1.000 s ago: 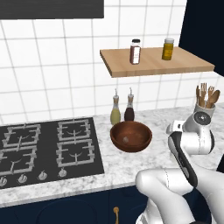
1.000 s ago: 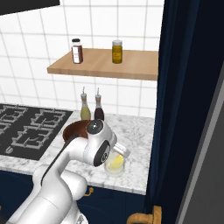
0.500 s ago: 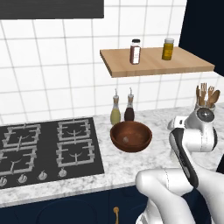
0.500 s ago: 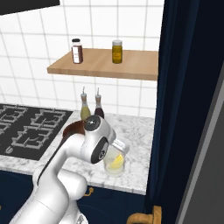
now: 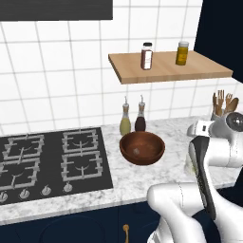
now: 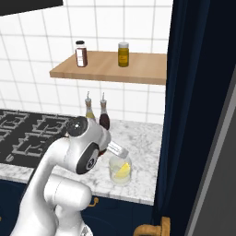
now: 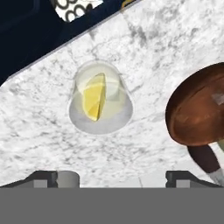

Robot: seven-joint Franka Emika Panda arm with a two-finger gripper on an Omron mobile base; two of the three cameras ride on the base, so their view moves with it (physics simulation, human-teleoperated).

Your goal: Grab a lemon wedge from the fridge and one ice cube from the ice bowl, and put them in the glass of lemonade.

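Observation:
The glass of lemonade [image 7: 99,104] stands on the marble counter [image 7: 166,52], straight below my hand. A yellow lemon wedge [image 7: 95,99] sits inside it, also seen through the glass [image 6: 120,169] as the wedge [image 6: 123,172] in the right base view. My gripper [image 7: 114,178] hovers above the glass, open, with nothing between its fingertips [image 7: 46,178]. The dark wooden ice bowl [image 5: 142,147] lies just left of the glass, with a pale ice cube [image 5: 136,152] in it. The bowl [image 7: 197,109] fills the hand view's right edge. The fridge [image 6: 220,156] shows as a grey strip at far right.
A black gas hob [image 5: 47,159] takes the counter's left. Two bottles [image 5: 132,120] stand behind the bowl, and two jars sit on a wooden shelf [image 5: 166,66] above. A white utensil holder [image 5: 222,110] is at back right. A navy cabinet [image 6: 198,92] borders the counter's right.
My jaws are wide open, and the lemon wedge still lies free in the glass. The hand has lifted slightly.

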